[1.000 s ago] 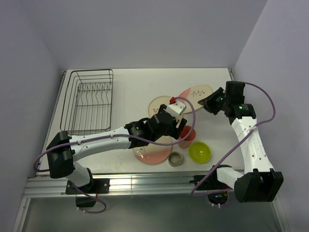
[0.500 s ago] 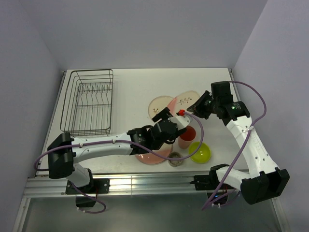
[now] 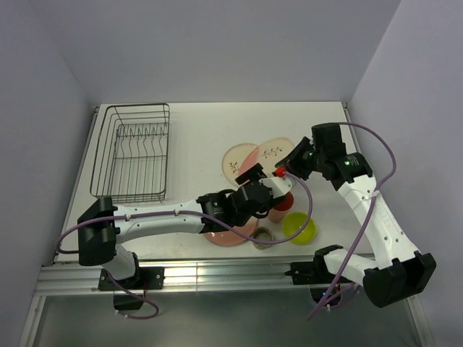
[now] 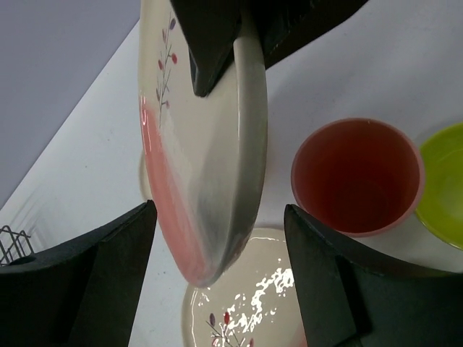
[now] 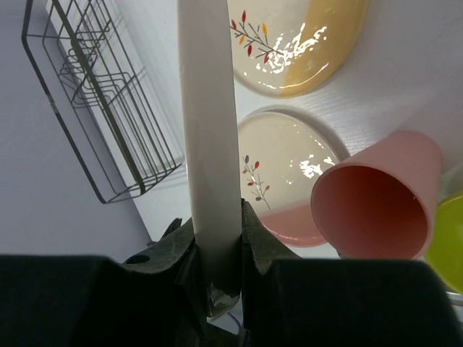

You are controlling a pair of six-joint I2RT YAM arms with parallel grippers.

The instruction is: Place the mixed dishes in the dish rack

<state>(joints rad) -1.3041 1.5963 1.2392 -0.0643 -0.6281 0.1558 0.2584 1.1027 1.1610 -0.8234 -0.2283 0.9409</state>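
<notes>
Right pincer (image 5: 215, 249) clamps a plate's (image 5: 208, 130) edge; left pincer (image 4: 217, 289) gapes, shown by wrist views.

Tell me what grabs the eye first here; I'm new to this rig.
A cream-and-pink plate stands on edge in mid-air, clamped at its rim by the right tool. The left tool sits open on either side of it, not touching. Just beside, a salmon-pink cup stands upright on the table.
</notes>
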